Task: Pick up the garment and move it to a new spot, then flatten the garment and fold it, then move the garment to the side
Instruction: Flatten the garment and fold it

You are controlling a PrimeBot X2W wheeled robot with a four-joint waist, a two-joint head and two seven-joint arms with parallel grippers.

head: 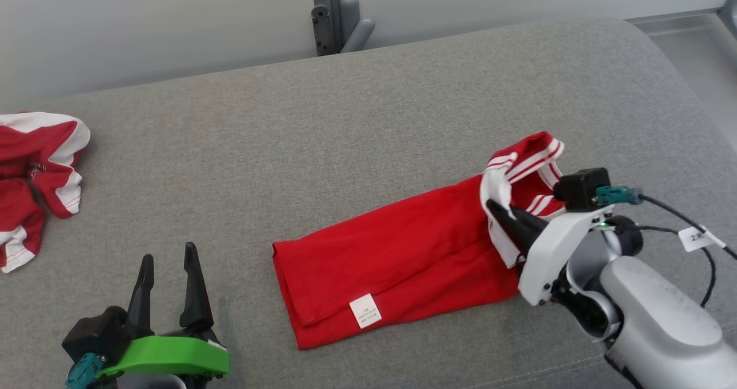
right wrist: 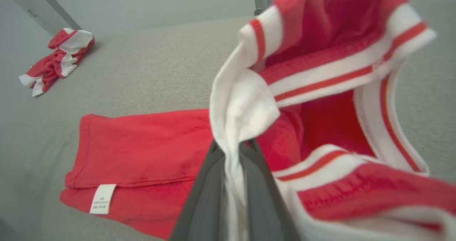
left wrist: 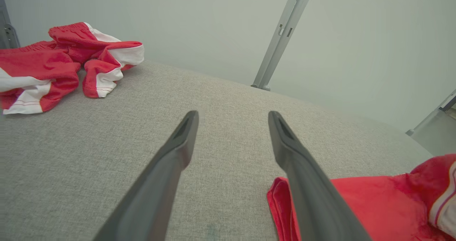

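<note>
Garment: soft red knit, folded into a long narrow strip, lying right of centre on grey woven-fabric cushion with a rounded far-right corner. Near-left end flat, square-cut, stitched hem, small white label face up by the near edge. Far-right end bunched and lifted off the cushion: ribbed white trim with thin red stripes, curled open like a collar or cuff, cannot tell which. Right tool clamped on a fold of white cloth at that lifted end, fingers pressed together with fabric pinched between, pointing up-left across the strip; white wrist housing and pale forearm coming in from lower right, black wrist camera on top, dark cable with white tag trailing right. Left tool at lower left, fingers spread and empty, pointing away over bare cushion, well apart from the strip's near-left end; green bracket at its base. Second red-and-white cloth crumpled at far left edge, well apart from both tools. Grey metal post behind the cushion against a plain pale wall. Bare cushion between the two cloths.
</note>
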